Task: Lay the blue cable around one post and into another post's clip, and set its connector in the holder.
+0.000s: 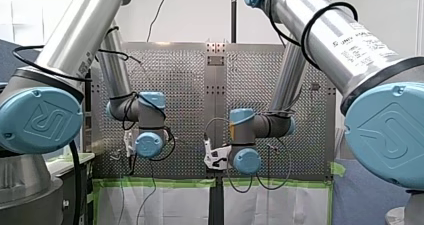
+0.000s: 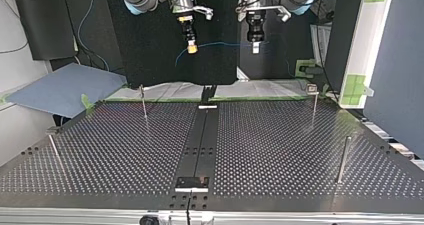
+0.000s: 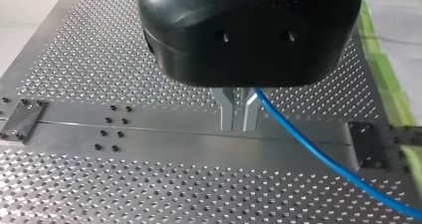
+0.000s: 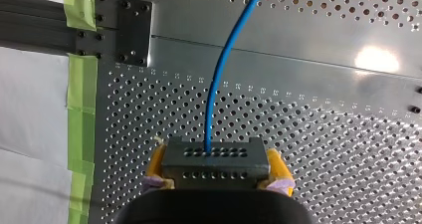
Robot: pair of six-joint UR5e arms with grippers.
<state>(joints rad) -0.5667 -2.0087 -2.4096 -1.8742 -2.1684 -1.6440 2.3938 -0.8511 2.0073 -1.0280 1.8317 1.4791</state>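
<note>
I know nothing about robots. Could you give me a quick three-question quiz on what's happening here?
1. True or false: the blue cable lies flat on the table.
2. What does my right end effector grip? A) a screwdriver B) the connector C) a cup
3. Fill in: my left end effector is shut on the ____.
Key: 1 false, it hangs in the air between the two end effectors; 2 B; 3 blue cable.
</note>
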